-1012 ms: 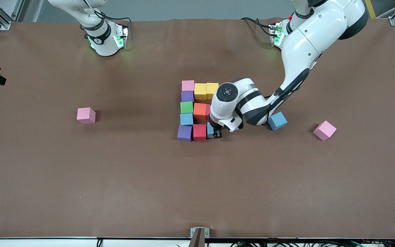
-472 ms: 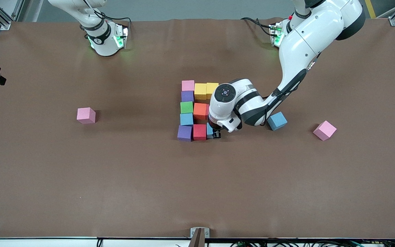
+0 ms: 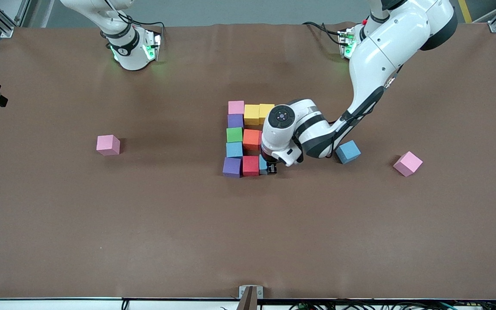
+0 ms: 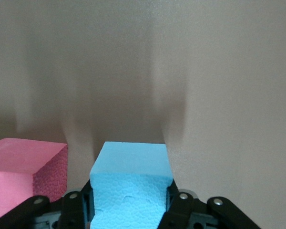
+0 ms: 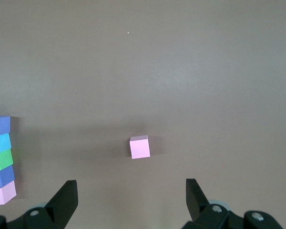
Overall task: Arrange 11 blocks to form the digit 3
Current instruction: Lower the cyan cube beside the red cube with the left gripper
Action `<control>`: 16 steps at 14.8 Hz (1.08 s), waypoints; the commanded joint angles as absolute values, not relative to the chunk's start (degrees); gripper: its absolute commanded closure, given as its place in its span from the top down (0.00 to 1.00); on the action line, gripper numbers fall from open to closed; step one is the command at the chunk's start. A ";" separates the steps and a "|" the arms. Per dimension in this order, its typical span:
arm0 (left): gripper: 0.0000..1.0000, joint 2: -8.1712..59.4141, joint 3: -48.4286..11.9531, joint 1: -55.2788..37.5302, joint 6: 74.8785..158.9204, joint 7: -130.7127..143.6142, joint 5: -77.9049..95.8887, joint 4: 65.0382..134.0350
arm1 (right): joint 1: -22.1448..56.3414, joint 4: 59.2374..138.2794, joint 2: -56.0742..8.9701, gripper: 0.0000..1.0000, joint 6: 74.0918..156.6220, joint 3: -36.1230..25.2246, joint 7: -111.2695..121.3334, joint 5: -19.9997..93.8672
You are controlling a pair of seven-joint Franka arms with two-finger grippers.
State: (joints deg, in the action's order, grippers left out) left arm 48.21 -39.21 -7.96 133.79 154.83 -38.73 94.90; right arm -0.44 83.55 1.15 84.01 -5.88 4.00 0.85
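Jaws of left gripper clamped on light blue foam cube, touching red foam cube in figure's nearest bar. Right gripper jaws wide open, holding nothing, over tabletop, waiting.

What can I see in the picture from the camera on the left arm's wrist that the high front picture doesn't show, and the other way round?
Only the left wrist view shows the left tool shut on the light blue block, its fingers pressing both sides. Only the front view shows the figure of blocks, three loose blocks: two pink blocks, a blue block, and the arms. Both show the held block near a pink block on the table.
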 commanded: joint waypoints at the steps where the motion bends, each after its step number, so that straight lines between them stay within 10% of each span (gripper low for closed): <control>1: 0.34 49.75 -37.97 -9.14 134.21 155.04 -38.94 93.25 | -0.18 82.97 0.97 1.00 83.85 -5.98 4.39 0.62; 5: 0.99 49.22 -37.97 -9.05 134.21 154.60 -39.72 93.16 | -0.18 82.97 0.97 1.00 83.85 -5.98 4.39 0.62; 16: 1.00 42.19 -52.25 1.98 122.97 149.61 -39.11 90.18 | -0.18 82.97 0.97 1.00 83.85 -5.98 4.39 0.62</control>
